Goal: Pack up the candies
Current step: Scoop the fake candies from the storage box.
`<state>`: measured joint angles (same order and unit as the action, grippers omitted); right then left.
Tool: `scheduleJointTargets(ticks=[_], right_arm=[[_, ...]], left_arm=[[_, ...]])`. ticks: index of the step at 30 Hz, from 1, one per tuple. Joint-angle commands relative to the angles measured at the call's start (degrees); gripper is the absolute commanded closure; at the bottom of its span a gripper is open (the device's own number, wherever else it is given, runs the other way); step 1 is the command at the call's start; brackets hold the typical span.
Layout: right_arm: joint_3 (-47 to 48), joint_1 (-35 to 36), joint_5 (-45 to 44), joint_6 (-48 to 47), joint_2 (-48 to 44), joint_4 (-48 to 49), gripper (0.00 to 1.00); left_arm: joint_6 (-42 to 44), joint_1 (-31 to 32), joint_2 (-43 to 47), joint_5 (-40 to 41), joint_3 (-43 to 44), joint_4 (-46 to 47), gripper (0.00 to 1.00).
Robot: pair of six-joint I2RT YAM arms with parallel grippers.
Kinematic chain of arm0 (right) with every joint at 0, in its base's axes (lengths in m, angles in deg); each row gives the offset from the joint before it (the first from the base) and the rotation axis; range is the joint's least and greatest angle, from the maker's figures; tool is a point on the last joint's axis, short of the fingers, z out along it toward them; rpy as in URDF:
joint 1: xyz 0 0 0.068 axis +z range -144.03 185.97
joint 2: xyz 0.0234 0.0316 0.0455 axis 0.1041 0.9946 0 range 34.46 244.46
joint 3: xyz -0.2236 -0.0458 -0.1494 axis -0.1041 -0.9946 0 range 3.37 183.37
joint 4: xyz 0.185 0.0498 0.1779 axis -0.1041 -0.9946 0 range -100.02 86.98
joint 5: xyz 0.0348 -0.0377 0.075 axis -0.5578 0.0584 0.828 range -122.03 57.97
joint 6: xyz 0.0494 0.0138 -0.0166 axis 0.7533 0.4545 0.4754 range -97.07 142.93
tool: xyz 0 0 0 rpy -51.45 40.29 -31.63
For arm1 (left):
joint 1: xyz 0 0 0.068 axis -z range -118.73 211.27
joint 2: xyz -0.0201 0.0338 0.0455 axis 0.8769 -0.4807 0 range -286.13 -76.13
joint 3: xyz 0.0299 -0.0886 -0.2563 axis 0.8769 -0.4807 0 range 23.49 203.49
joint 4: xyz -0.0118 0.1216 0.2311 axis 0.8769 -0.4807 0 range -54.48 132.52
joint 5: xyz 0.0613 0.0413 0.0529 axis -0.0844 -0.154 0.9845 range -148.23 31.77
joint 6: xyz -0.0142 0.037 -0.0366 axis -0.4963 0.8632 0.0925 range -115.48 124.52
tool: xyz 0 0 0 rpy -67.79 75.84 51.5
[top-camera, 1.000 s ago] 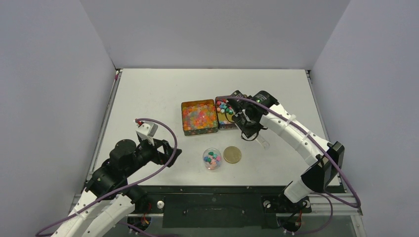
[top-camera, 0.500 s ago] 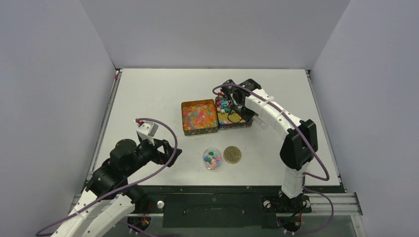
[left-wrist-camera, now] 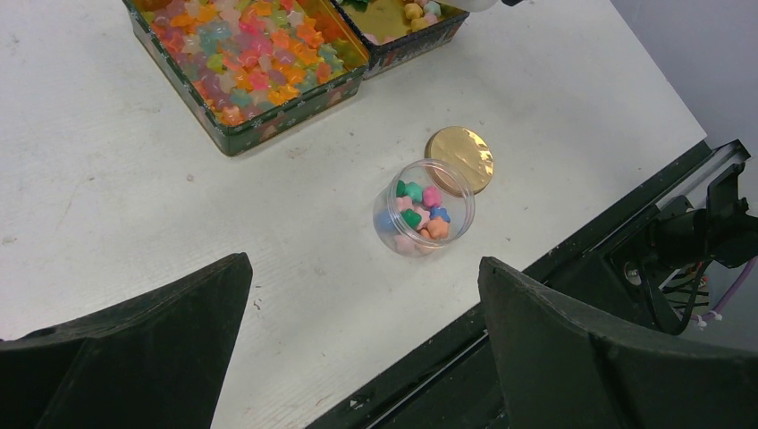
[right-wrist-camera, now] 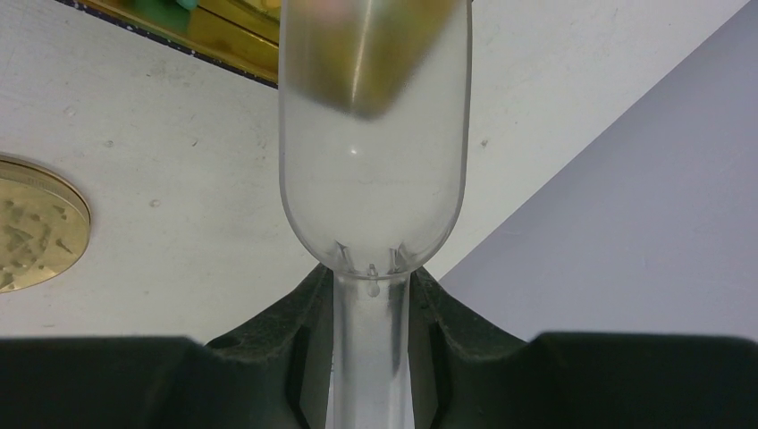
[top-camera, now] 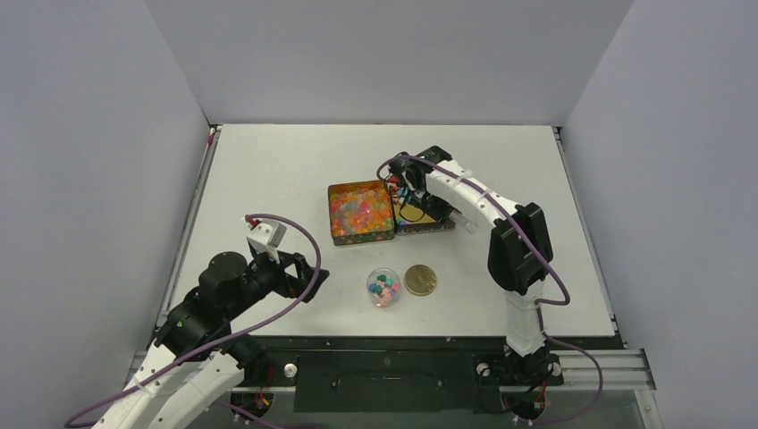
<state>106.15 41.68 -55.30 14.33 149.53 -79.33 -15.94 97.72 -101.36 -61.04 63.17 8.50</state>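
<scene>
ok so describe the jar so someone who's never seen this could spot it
On the white table, look toward the near edge from the square tin full of candies. Two small round things sit side by side. The jar is the left one: clear, lidless, with a few coloured ones inside, unlike the flat gold lid beside it.

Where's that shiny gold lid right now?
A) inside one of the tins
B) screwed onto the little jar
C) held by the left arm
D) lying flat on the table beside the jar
D: the lid lies flat on the table beside the open jar, with nothing holding it.
</scene>
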Motion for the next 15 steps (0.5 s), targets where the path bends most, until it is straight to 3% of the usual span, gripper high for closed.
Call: scheduleJointTargets(ticks=[1, 15], right_arm=[[3.08, 0.91, -4.22, -1.09, 1.35, -1.72, 1.00], [7.21, 1.31, -7.94, -1.57, 7.63, -1.88, 1.00]], left_arm=[[0.52, 0.29, 0.04, 0.13, 0.22, 2.15, 0.04], [0.52, 0.38, -0.12, 0.11, 0.22, 2.13, 0.04]])
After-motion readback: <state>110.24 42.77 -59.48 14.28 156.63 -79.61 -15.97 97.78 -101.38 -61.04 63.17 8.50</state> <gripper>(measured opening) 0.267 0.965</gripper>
